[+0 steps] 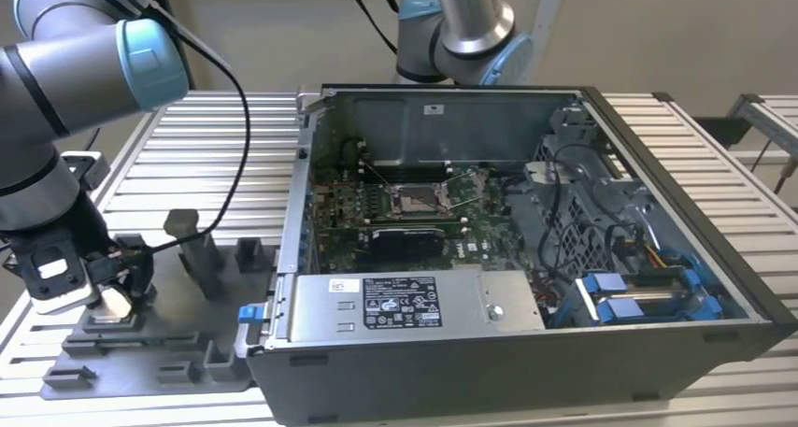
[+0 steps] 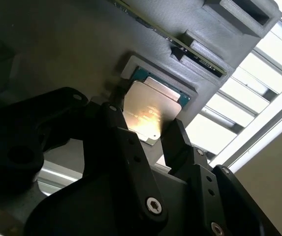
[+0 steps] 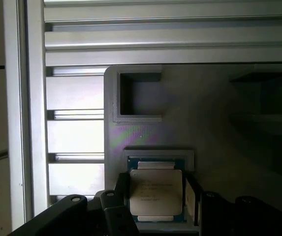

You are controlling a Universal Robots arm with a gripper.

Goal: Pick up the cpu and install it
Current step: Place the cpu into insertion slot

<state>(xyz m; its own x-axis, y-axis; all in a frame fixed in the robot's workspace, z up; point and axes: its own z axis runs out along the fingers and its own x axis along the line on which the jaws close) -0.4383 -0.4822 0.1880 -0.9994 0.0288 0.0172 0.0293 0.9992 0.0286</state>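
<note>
Straddles silvery square cpu (image 3: 155, 191) in grey plastic tray (image 1: 187, 301) recess with black claw (image 2: 144, 119) for edge grip; cannot tell if clamped.

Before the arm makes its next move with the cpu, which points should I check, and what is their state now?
1. Cpu lies flat in its recess of the tray: ok.
2. Pincer is centred over the cpu: ok.
3. Grip closed on the cpu: cannot tell.
4. Case is open on top, board exposed: ok.
5. Socket empty and unlatched: cannot tell.
</note>
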